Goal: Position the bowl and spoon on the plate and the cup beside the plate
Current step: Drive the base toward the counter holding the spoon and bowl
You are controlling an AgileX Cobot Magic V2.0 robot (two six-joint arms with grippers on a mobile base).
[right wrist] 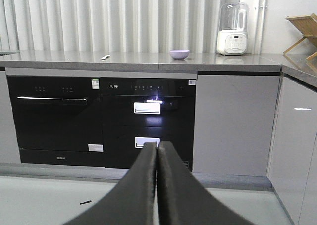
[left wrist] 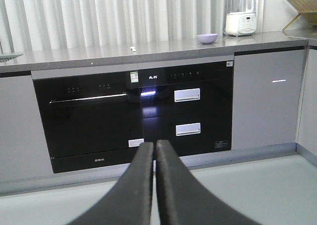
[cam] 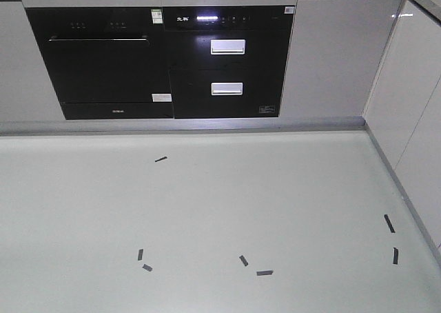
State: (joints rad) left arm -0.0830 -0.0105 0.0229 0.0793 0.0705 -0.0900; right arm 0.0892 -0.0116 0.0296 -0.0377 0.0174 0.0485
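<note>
Plainly, left claw (left wrist: 154, 144) and right claw (right wrist: 157, 144) clenched empty; bowl (right wrist: 179, 54) (and probably spoon (right wrist: 105, 57)) on counter (right wrist: 233, 62).

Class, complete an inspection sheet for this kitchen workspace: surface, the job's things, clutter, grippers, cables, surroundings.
Surface: grey countertop above the cabinets.
Job's things: bowl and spoon lie apart on the countertop; plate and cup not seen.
Clutter: blender and wooden rack towards the counter's right end.
Grippers: left gripper and right gripper shut, holding nothing.
Cables: nothing seen.
Surroundings: black built-in appliances, pale curtain, black tape marks on the floor.
</note>
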